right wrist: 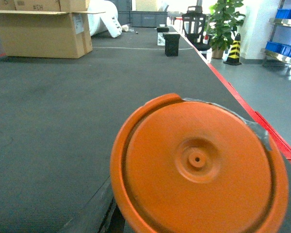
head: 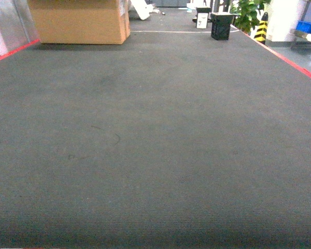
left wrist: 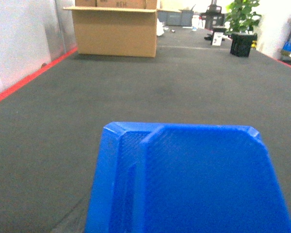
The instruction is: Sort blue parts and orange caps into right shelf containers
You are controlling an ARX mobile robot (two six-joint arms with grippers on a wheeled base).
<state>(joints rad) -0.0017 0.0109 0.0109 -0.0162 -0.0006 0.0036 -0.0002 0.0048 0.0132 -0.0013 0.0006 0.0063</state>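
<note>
Carpet (head: 155,155), dark grey and ribbed, fills nearly all of our head view, edged by red floor lines (head: 293,61) on both sides, and neither arm shows there. At the far left stands a large brown cardboard box (head: 79,21); in the left wrist view we read part of a print on its upper edge as "#6H", and in the right wrist view a similar mark looks like "#EH", too blurred for us to settle. A small black crate (head: 221,26) sits at the far end beside a white sign (head: 202,20) whose writing we cannot read, with a green plant (head: 247,13) and a yellow-and-black striped post (head: 261,28) just to their right. In the left wrist view a blue part (left wrist: 189,179), a bright blue moulded plastic piece with a raised inner panel, fills the lower frame close to the camera; the left gripper itself is largely hidden, but its jaws stand partly open. In the right wrist view a round orange cap (right wrist: 199,165) with a small central hole likewise covers the foreground, and the right gripper is partly open too. Blue shelf containers (right wrist: 283,48) rest on a metal rack at the far right, well apart from both pieces.
</note>
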